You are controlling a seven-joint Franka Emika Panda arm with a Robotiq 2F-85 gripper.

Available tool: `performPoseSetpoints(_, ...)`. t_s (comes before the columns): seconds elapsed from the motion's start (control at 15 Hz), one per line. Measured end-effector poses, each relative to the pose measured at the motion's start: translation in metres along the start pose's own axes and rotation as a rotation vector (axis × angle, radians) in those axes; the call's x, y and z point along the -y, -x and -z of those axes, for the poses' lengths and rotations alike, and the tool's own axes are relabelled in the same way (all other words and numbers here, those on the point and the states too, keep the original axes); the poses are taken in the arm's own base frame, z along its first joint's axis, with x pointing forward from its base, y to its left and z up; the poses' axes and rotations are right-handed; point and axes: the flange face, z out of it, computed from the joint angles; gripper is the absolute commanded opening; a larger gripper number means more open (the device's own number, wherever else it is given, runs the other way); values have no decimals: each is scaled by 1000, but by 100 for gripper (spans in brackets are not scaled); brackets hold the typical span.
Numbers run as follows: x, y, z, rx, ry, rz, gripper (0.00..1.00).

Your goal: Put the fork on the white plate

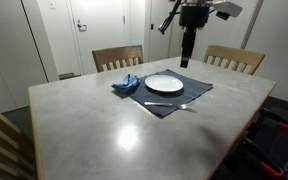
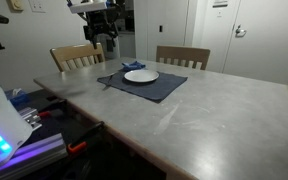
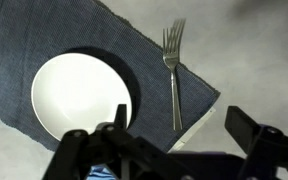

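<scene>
A silver fork (image 3: 174, 66) lies on a dark blue placemat (image 3: 44, 35), just beside the white plate (image 3: 79, 95) and apart from it. In both exterior views the plate (image 1: 164, 84) (image 2: 141, 75) sits on the placemat (image 1: 189, 92) (image 2: 154, 88). The fork (image 1: 180, 104) lies near the mat's front edge. My gripper (image 1: 185, 60) (image 2: 109, 42) hangs well above the table over the fork. In the wrist view its jaws (image 3: 180, 122) are wide open and empty, and the fork handle lies far below between them.
A crumpled blue cloth (image 1: 126, 84) lies on the mat next to the plate. Two wooden chairs (image 1: 117, 57) (image 1: 234, 58) stand at the far side of the grey table (image 1: 104, 125). Equipment sits at the table's side (image 2: 4, 120).
</scene>
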Motion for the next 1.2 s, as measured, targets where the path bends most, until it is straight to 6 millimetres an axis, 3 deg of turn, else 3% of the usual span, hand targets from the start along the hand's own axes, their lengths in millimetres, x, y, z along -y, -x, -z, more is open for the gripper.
performPoseSetpoints(0.4,22,-21,-61,4,-26,139,100)
performPoseSetpoints(0.67,33,-24,-100,42,-80,165,100)
performPoseSetpoints(1.2,42,-19,-141,100,-177,125,100)
